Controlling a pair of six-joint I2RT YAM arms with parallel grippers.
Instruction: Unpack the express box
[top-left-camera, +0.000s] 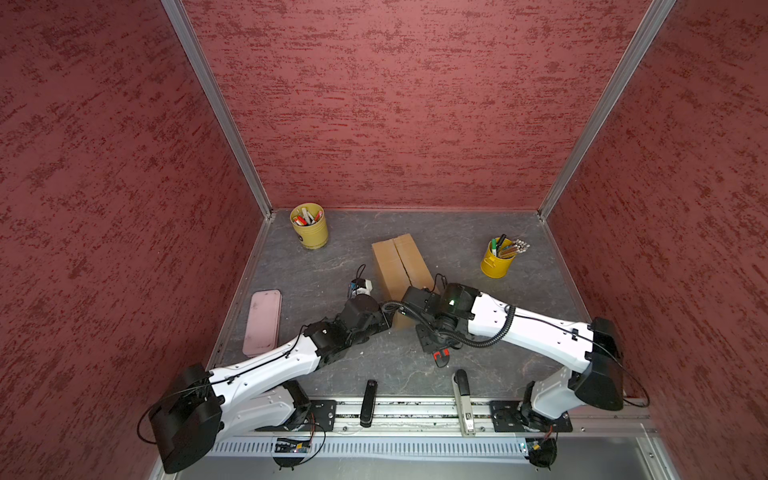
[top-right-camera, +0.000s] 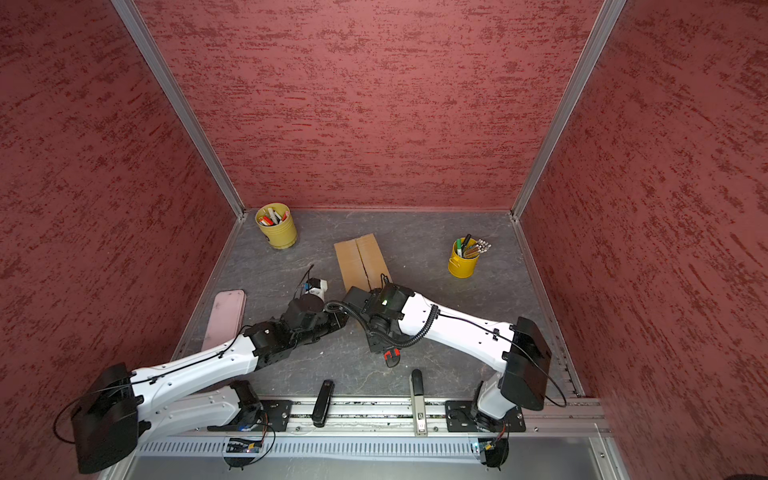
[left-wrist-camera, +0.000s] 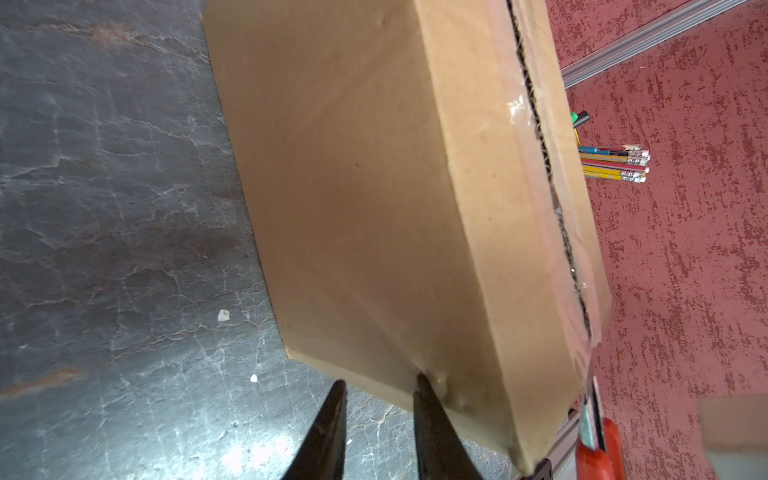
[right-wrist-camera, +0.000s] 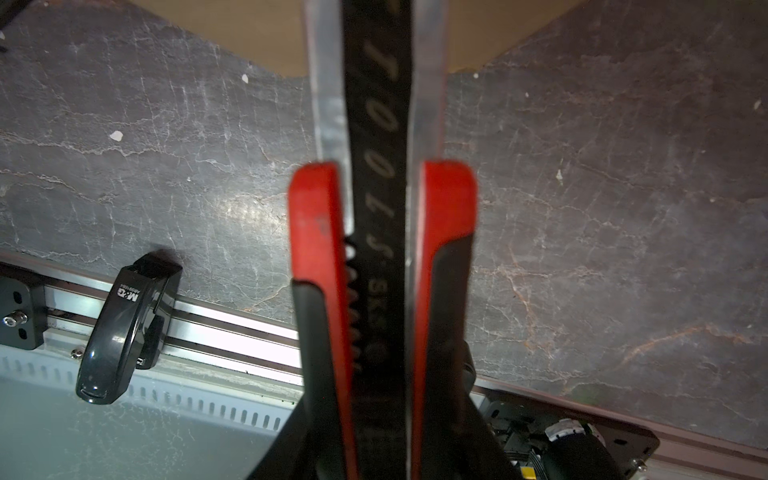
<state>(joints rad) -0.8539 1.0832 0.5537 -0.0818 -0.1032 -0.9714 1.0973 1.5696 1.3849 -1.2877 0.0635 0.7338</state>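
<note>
1. Far L: pink case (top-left-camera: 262, 322) lies flat nr the table (top-left-camera: 324, 266) edge. Marker cup (top-left-camera: 309, 226) stands in back-L corner. Both well apart from the work, clear of the arms.
2. L gripper (left-wrist-camera: 379, 382): jaws narrowly apart, nothing clamped. One fingertip (left-wrist-camera: 426, 407) presses the box's long side wall by its near corner; cardboard looks dented there. Judged: a brace so the box won't slide under the knife.
3. Express box (top-left-camera: 399, 262): mid-table, btw the two cups, flat on its base, slightly skewed, flaps down. Centre seam (left-wrist-camera: 557, 208) shows a dark gap w/ corrugation exposed in L wrist view, so tape prob. slit along part. Not unpacked yet.
4. R gripper (top-left-camera: 434, 340): closed on utility knife (right-wrist-camera: 376, 187), red/black handle in line w/ the fingers, at the box's near end. Blade tip out of frame; contact w/ cardboard: cannot tell.
5. Far R: pencil cup (top-left-camera: 497, 259), well apart from box.
6. Risk (judgement): one-finger brace is weak; box could pivot.
</note>
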